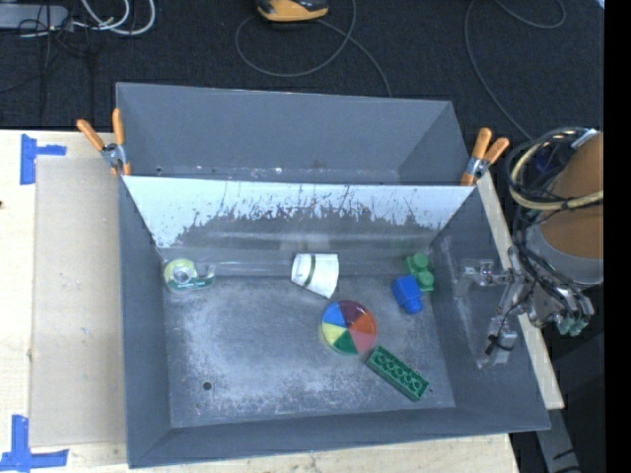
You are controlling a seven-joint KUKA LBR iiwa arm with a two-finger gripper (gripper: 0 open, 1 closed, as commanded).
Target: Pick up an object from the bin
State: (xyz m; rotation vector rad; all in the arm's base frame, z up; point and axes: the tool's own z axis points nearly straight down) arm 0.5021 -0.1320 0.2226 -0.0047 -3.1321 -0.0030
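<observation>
Hanging beside the grey bin's wall, the jaws, open or closed I cannot tell, have a blue block and small green piece nearest, then a green studded brick, a colour-wheel disc and a white cup.

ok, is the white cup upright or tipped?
Tipped. The cup lies on its side on the bin floor, near the back wall.
</observation>
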